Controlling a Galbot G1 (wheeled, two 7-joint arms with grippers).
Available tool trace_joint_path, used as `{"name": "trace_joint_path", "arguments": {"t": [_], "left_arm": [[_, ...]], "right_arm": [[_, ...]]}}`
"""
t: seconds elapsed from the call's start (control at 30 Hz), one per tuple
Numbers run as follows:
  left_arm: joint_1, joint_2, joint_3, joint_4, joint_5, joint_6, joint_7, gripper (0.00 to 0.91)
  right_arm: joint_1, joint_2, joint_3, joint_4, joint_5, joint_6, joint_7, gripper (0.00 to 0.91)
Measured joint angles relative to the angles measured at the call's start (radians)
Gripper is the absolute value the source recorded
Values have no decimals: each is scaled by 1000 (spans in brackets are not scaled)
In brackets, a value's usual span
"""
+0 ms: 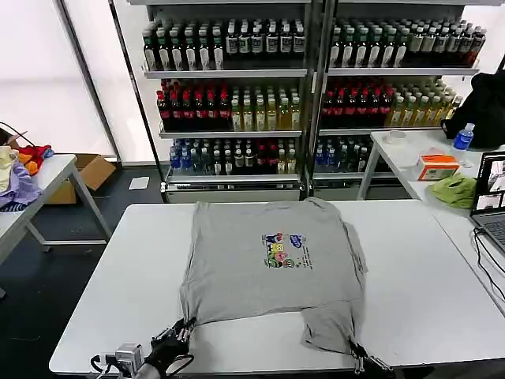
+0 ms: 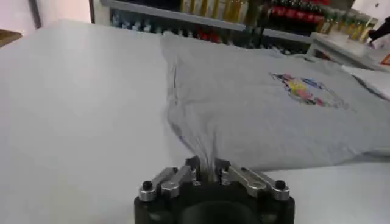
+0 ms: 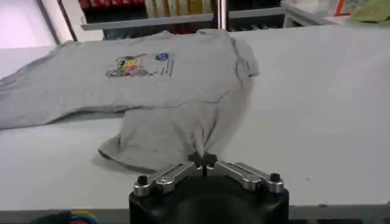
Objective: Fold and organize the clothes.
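Left gripper [image 1: 183, 330] at seven o'clock and right gripper [image 1: 353, 347] at five pinch the shirt [image 1: 272, 260]'s hem; lift both evenly.

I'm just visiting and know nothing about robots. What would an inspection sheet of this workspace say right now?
Surface: white table, bare around the shirt.
Job's things: one grey shirt lying print up, its near right part bunched.
Clutter: nothing seen on this table.
Grippers: left gripper shut on the shirt's near left corner; right gripper shut on its near right corner.
Cables: wires at the table's right edge, by a laptop.
Surroundings: drink shelves behind; side tables with coloured garments and a green cloth.
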Motion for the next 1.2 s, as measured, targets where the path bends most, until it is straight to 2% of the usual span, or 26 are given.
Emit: {"name": "trace_joint_path", "arguments": {"t": [0.4, 0.73, 0.93, 1.2], "left_arm": [[52, -52, -45, -81, 63, -2, 2, 30], [166, -100, -129, -175, 154, 2, 47, 20], [214, -108, -184, -215, 199, 6, 70, 30], [199, -102, -218, -227, 231, 24, 91, 30]], "right_arm": [[-113, -38, 19, 81, 19, 102, -55, 0], [-211, -54, 27, 106, -19, 208, -115, 0], [-203, -73, 41, 89, -6, 281, -129, 0], [-114, -81, 48, 46, 32, 327, -132, 0]]}}
